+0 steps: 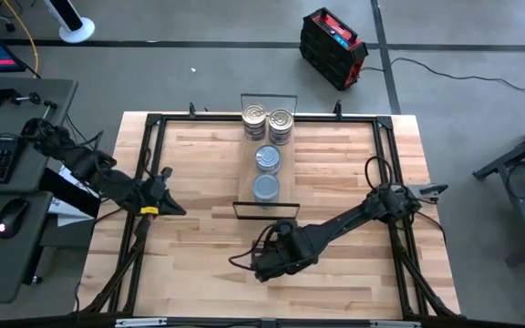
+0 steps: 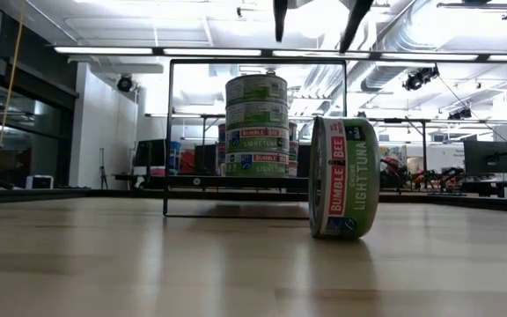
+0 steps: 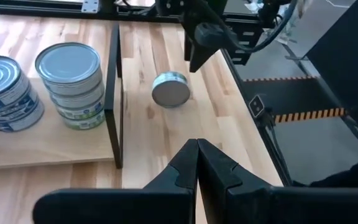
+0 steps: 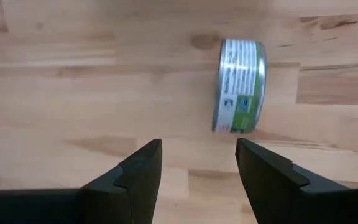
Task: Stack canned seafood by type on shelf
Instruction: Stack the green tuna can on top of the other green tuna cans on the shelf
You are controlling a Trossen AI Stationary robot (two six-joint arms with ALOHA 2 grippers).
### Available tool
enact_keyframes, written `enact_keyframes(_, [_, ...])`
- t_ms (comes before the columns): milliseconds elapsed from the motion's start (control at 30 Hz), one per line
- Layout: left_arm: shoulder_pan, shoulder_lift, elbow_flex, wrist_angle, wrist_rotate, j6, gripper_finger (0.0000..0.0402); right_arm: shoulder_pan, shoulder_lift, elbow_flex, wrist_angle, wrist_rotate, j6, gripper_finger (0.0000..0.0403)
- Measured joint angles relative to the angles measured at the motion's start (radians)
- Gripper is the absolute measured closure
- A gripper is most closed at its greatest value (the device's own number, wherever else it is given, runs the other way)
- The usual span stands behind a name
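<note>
A loose tin [image 4: 239, 86] stands on its edge on the tabletop [image 1: 354, 264], just off the near end of the shelf [image 1: 244, 196]. The right gripper [image 4: 197, 163] hangs above that tin, fingers spread and empty. 4 stacks of tins [image 1: 266, 159] sit on the shelf. The left gripper [image 3: 197, 163] waits pinched closed, well left of the shelf.

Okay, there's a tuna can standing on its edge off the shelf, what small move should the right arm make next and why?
Probably lower the open right gripper straight down around the tuna can and close. The can stands on its rim on the table, off the shelf, and the fingers hang above it without touching.
</note>
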Motion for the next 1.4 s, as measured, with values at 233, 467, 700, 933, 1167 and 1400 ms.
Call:
enact_keyframes(233, [0.000,-0.017,0.000,-0.012,0.001,0.010,0.0401,0.000,0.003,-0.004,-0.013,0.038,0.031,0.0206])
enact_keyframes(467, [0.000,-0.015,0.000,-0.030,0.001,0.005,0.0401,0.001,0.003,-0.004,-0.041,0.047,-0.052,0.0194])
enact_keyframes(700, [0.000,-0.015,0.000,-0.053,0.001,0.005,0.0401,0.008,0.003,-0.060,-0.078,0.035,0.043,0.0081])
enact_keyframes(933, [0.000,-0.015,0.000,-0.052,0.001,0.005,0.0401,0.007,0.003,-0.088,-0.053,0.028,0.045,0.0006])
enact_keyframes(1167, [0.000,-0.015,0.000,-0.051,0.001,-0.014,0.0401,0.006,0.003,-0.088,-0.061,0.053,0.044,0.0009])
enact_keyframes(1400, [0.000,-0.013,0.000,-0.045,-0.002,-0.085,0.0401,0.002,0.003,-0.088,-0.053,0.043,0.074,0.0009])
